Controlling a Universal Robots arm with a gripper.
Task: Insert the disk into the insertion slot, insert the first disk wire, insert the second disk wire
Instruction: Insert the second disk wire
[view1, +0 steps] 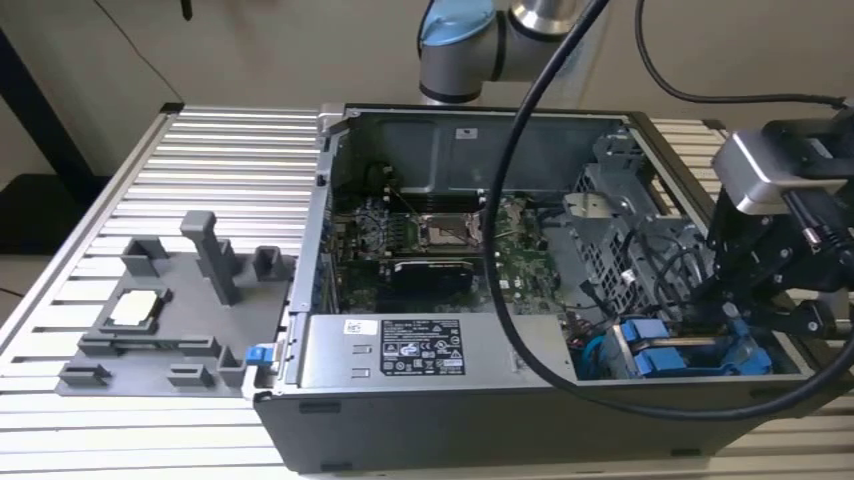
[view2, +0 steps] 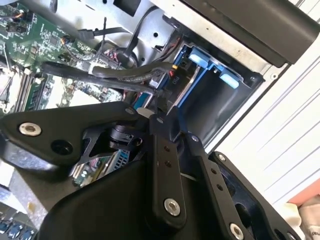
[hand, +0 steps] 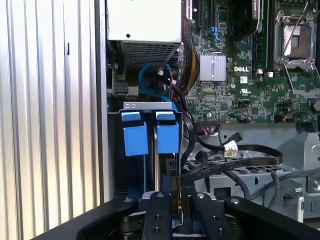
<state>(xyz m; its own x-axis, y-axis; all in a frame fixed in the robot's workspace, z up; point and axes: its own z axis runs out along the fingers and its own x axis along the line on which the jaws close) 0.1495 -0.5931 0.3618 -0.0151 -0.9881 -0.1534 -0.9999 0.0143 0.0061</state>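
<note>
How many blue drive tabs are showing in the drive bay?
2. In the first wrist view, two blue tabs sit side by side in the drive cage: one nearer the case wall, the other nearer the motherboard. More may be hidden.

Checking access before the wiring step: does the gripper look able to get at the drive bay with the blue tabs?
Probably yes: the gripper sits right at the blue-tabbed bay, though black cables crowd one side.
</note>
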